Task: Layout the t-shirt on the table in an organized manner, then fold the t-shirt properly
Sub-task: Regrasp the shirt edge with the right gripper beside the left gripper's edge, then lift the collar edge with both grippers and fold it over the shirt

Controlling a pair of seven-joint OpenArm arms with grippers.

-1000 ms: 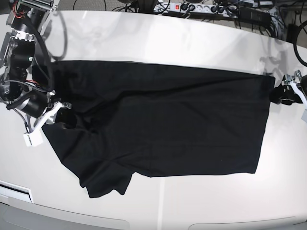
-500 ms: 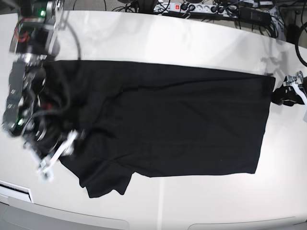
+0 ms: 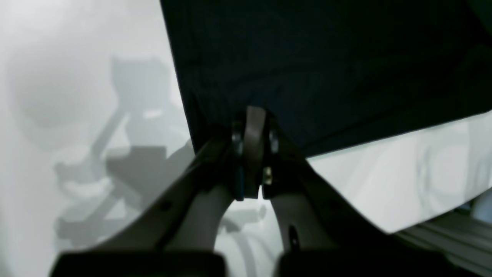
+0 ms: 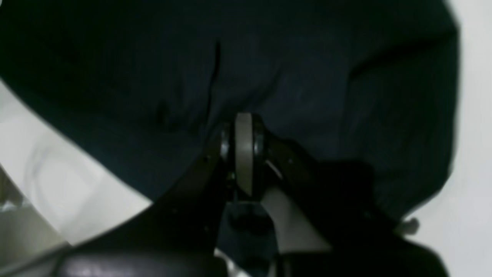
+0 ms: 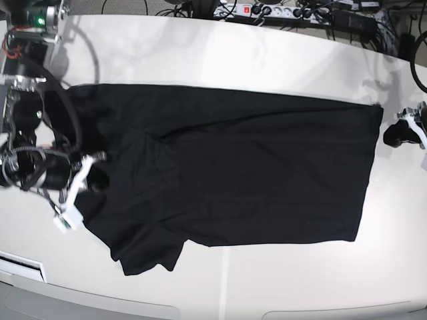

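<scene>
I see both pincers shut above the t-shirt (image 5: 233, 167): left gripper (image 3: 251, 115) at its edge, right gripper (image 4: 244, 119) farther in.

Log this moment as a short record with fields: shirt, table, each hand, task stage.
shirt: black t-shirt spread across the table, mostly flat, with wrinkles and a bunched flap at its near corner
table: glossy white table, bare around the shirt
left hand: left hand shut, at the shirt's edge
right hand: right hand shut, over the shirt fabric; a grip on cloth cannot be told
task stage: laying out, no fold made
</scene>
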